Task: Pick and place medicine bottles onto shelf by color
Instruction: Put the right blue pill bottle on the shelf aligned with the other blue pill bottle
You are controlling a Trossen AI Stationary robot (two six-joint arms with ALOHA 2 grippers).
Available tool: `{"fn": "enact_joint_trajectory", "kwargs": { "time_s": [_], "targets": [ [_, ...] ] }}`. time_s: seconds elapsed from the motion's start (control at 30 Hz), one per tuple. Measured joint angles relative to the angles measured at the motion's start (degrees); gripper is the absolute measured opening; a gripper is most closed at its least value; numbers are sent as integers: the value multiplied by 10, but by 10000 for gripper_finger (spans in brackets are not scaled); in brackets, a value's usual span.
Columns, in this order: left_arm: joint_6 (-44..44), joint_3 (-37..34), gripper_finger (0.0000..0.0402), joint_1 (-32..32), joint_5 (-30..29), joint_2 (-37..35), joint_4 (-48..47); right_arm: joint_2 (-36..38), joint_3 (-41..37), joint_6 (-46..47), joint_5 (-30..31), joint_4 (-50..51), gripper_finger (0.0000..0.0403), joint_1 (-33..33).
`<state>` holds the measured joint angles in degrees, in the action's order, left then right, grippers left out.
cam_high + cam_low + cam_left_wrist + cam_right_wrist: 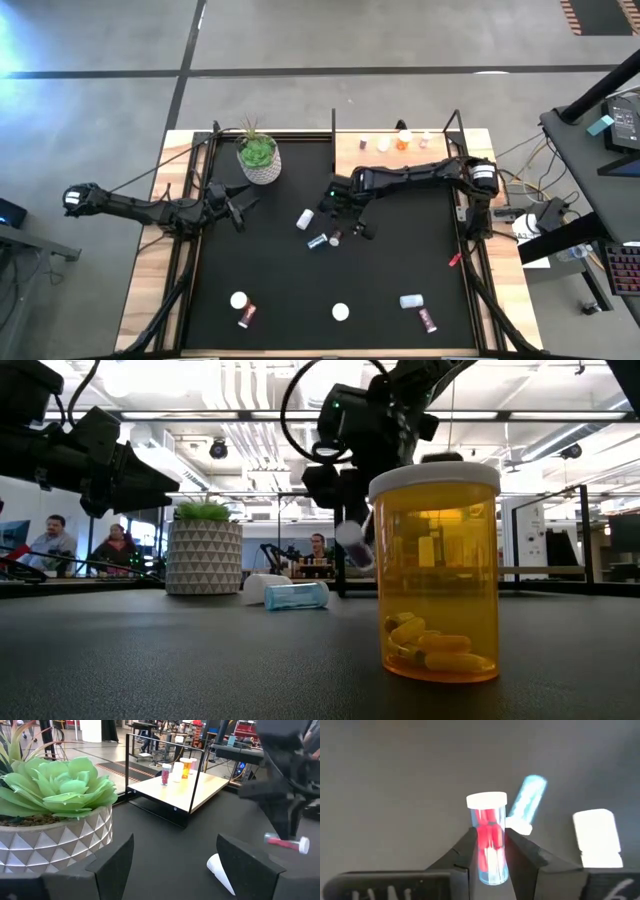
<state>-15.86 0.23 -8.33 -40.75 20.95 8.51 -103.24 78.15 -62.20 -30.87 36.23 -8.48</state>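
Surface [400, 270]: shelf [440, 145] at one o'clock, carrying four bottles [403, 141]. Plant pot [259, 160] at eleven o'clock. Two lying bottles [311, 230] near centre. Five more bottles [340, 312] spread from five to seven o'clock.

Open black tabletop [400, 250] is stretching between the centre and the right edge. A blue bottle [317, 241] and a white bottle [304, 219] are lying mid-tabletop; the potted plant [258, 155] is blocking the far left corner. Four bottles [403, 141] are crowding the shelf [470, 140].
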Motion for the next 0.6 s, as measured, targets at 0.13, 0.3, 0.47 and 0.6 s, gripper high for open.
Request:
{"fn": "enact_joint_trajectory", "kwargs": {
  "time_s": [0.13, 0.3, 0.47, 0.6],
  "targets": [
    [0, 0, 270, 0, 0, 0, 0, 14, -1, 49, -88, -22, 74, -21],
    [0, 0, 270, 0, 0, 0, 0, 35, -24, 86, -144, -32, 74, -36],
    [0, 0, 270, 0, 0, 0, 0, 84, -79, 127, -143, -100, 70, -35],
    [0, 0, 270, 0, 0, 0, 0, 138, -149, 172, -130, -200, 66, -37]
  ]
}}
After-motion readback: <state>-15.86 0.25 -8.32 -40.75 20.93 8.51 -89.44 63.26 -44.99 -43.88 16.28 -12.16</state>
